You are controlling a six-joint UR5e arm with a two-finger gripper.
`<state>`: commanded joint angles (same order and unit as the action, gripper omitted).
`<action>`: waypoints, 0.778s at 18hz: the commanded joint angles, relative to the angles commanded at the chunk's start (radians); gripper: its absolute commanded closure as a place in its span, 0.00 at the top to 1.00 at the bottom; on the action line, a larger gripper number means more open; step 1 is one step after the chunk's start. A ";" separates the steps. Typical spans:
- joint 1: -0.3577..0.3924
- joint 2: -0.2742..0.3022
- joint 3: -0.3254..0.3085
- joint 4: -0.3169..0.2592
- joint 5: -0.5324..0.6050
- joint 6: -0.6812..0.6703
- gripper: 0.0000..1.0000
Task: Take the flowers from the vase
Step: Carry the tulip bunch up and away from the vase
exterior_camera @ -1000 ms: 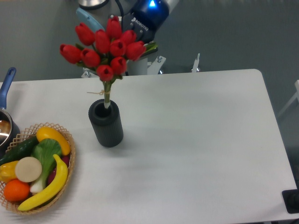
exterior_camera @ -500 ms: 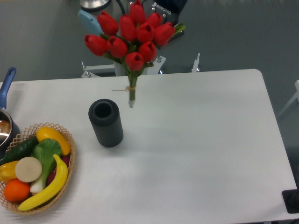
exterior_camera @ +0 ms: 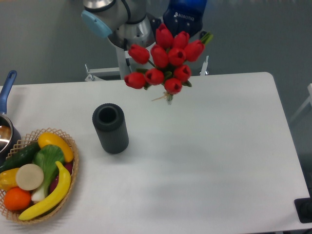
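The flowers (exterior_camera: 165, 61), a bunch of red tulip buds on green stems, hang in the air above the table's back edge, right of and higher than the vase, and touch nothing below. Their stem end (exterior_camera: 169, 99) points down. My gripper (exterior_camera: 185, 20) comes in from above and behind the bunch; its fingers are hidden by the buds, and it holds the bunch aloft. The dark ribbed vase (exterior_camera: 110, 128) stands upright on the white table (exterior_camera: 209, 156), left of centre, and its round mouth is empty.
A wicker basket (exterior_camera: 74, 155) of fruit and vegetables sits at the front left. A metal pot with a blue handle (exterior_camera: 7, 88) is at the left edge. The arm's grey joints (exterior_camera: 117, 22) rise behind the table. A black object (exterior_camera: 304, 209) lies at the front right corner.
The flowers moved right with the gripper. The stem end now hangs well clear of the vase. The vase stayed put.
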<state>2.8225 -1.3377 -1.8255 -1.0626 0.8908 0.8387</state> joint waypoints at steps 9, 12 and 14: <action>-0.084 -0.038 0.042 -0.218 0.319 0.180 0.00; -0.171 -0.101 0.051 -0.214 0.425 0.181 0.01; -0.216 -0.132 0.071 -0.226 0.522 0.181 0.02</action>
<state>2.6064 -1.4694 -1.7550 -1.2884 1.4123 1.0201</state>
